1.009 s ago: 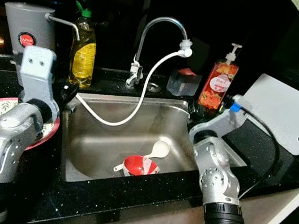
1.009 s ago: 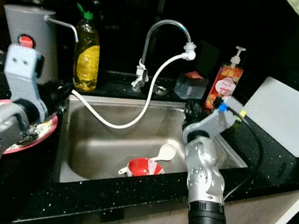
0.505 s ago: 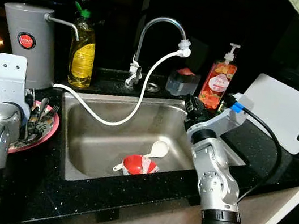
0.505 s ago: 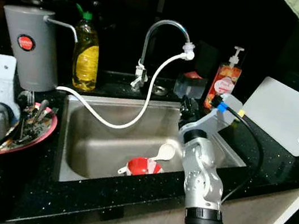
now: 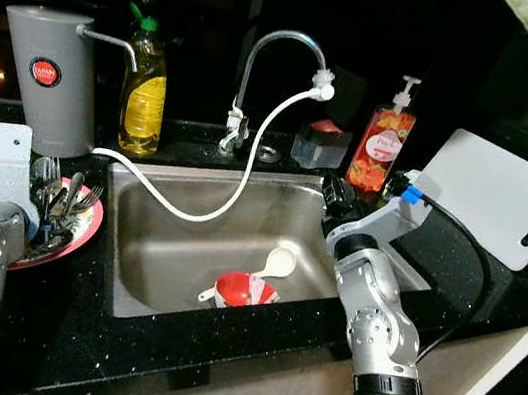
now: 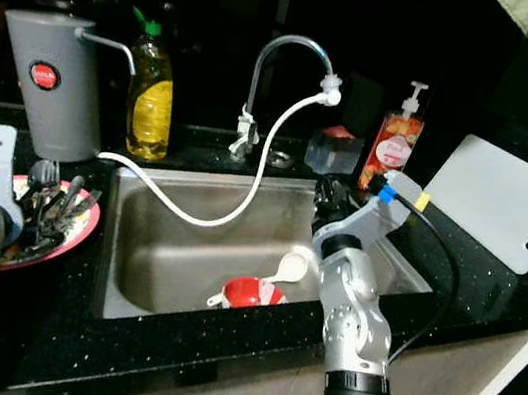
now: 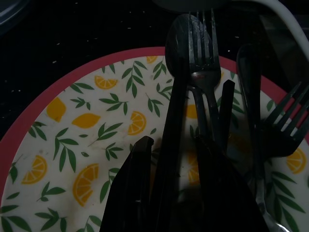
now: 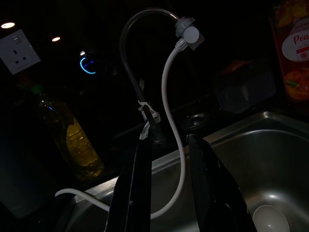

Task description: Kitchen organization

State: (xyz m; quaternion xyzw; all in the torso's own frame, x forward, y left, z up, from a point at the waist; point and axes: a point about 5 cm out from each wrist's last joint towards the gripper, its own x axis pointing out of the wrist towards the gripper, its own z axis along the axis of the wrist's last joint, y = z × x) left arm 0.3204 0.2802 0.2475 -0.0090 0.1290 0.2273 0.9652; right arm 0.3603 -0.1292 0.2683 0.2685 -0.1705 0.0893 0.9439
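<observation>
A red-rimmed plate (image 5: 82, 226) with a lemon print lies on the black counter left of the sink (image 5: 173, 253). Several forks and spoons (image 5: 59, 196) are piled on it. My left gripper (image 7: 173, 145) hangs low over this plate, open, with a dark spoon handle (image 7: 175, 96) lying between its fingers. In the basin lie a red bowl (image 5: 240, 290) and a white spoon (image 5: 280, 260). My right gripper (image 8: 168, 142) is open and holds nothing. It hovers over the sink's back right corner (image 5: 331, 197) and points toward the faucet (image 8: 140, 58).
A white hose (image 5: 248, 170) runs from the faucet across the basin to the left rim. Behind stand a grey jug (image 5: 49, 75), a yellow soap bottle (image 5: 145, 97), a clear box (image 5: 316, 143) and a red pump bottle (image 5: 378, 154). A white cutting board (image 5: 495, 211) leans at right.
My left arm has swung left from the sink's edge to over the plate and lowered onto the cutlery. My right gripper has crept a little toward the sink.
</observation>
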